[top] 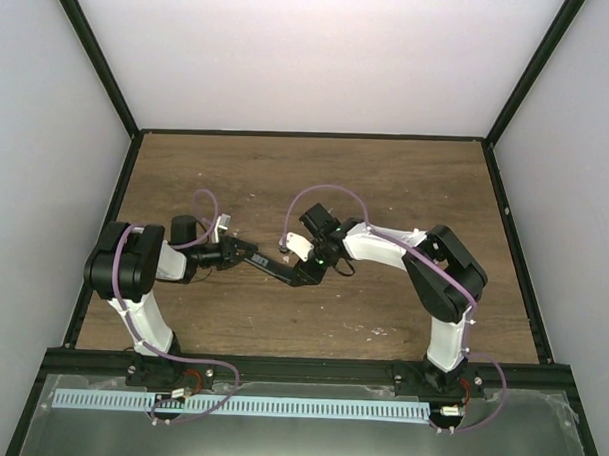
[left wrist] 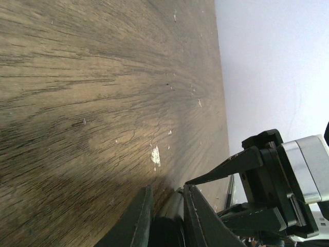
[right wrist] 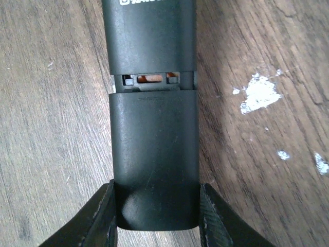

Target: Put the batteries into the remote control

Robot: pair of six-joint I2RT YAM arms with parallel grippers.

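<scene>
Right end effector (right wrist: 157, 213) clasped the remote control (right wrist: 149, 46) at lower centre; left end effector (left wrist: 167, 213) clenched its other end. Skewed pressure could jam the cover (right wrist: 154, 149), not yet fully seated.

Dark wood-grain tabletop (top: 386, 191), scuffed, with small white flecks (right wrist: 259, 92) in the surface. Plain white panels (top: 310, 58) at the back and both sides, black frame bars (top: 95, 56) at the corners. Brushed metal sheet (top: 307, 438) along the near edge. Light is even and diffuse.
</scene>
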